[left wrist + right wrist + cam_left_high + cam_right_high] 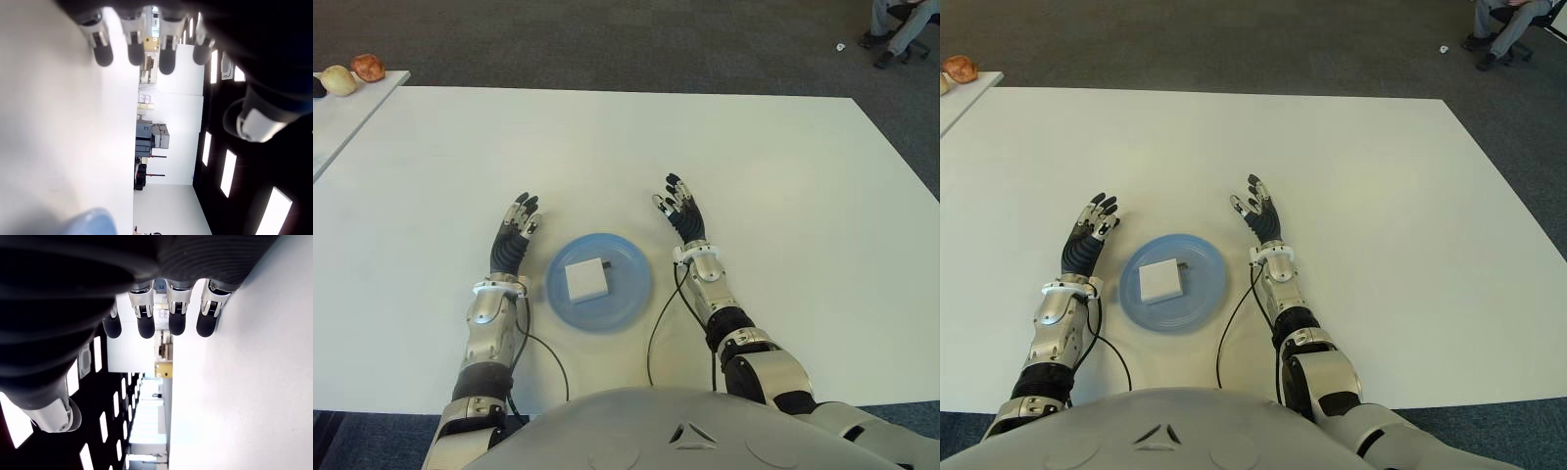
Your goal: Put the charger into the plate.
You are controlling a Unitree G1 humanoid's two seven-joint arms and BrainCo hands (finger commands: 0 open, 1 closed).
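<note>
While the white charger (pixel 586 280) lay inside the blue plate (pixel 628 292), both hands flanked it empty.

On the plate's left, the left hand (pixel 514 238) stretched forward from its forearm, fingers (pixel 102 49) straight and slightly spread, holding nothing. On the plate's right and a little farther away, the right hand (pixel 682 212) pointed the same way, its 4 fingers (pixel 145 320) extended and released, thumb apart. Both hands were clear of the plate over the white table (pixel 783 196); whether they touched the table could not be told.
</note>
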